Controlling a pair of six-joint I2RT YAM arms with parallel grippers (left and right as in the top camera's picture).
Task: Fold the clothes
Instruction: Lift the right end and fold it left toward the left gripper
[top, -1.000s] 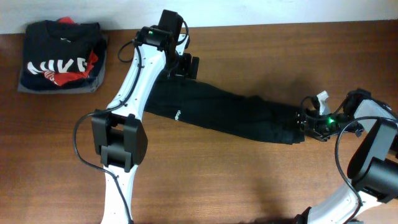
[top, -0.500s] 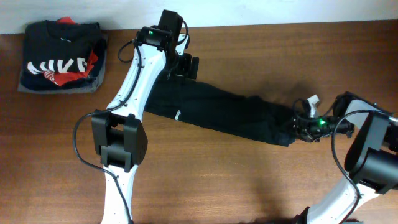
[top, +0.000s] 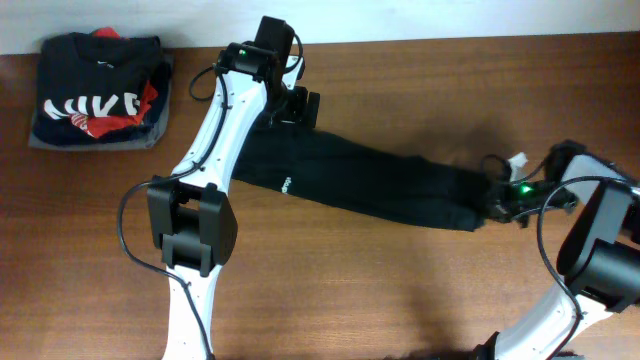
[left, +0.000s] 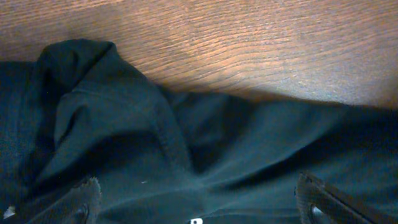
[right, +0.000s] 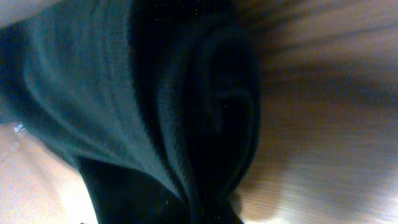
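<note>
Black soft fabric, the clothes (top: 370, 185) lie as one long rumpled band on the brown wooden table (top: 400, 300), slanting in the overhead view from the upper centre down toward the right. A tiny white logo (top: 284, 183) shows near the band's lower left edge, just beside my white left arm (top: 215, 150), which crosses over that end of the cloth. My left gripper (top: 295, 108) hangs above the upper left end of the garment, close to the table's far edge, with its jaws spread wide and nothing held. In the left wrist view the two dark fingertips (left: 84, 199) sit in the lower corners with creased cloth (left: 186, 168) between them and bare wood grain across the top of the frame; I cannot tell whether they touch the fabric. At the other end, right of centre in the overhead view, my right gripper (top: 497, 200) meets the narrow tip of the band and is closed on it, pinching the cloth. The right wrist view is about half filled by the dark fabric (right: 155, 106), bunched in thick ridges that run together toward the bottom, with blurred wood at the right; my own fingers do not show there. Well apart, in the upper left corner of the overhead view, a folded black top (top: 95, 100) with large white letters and red print rests on a folded grey garment (top: 40, 140).
</note>
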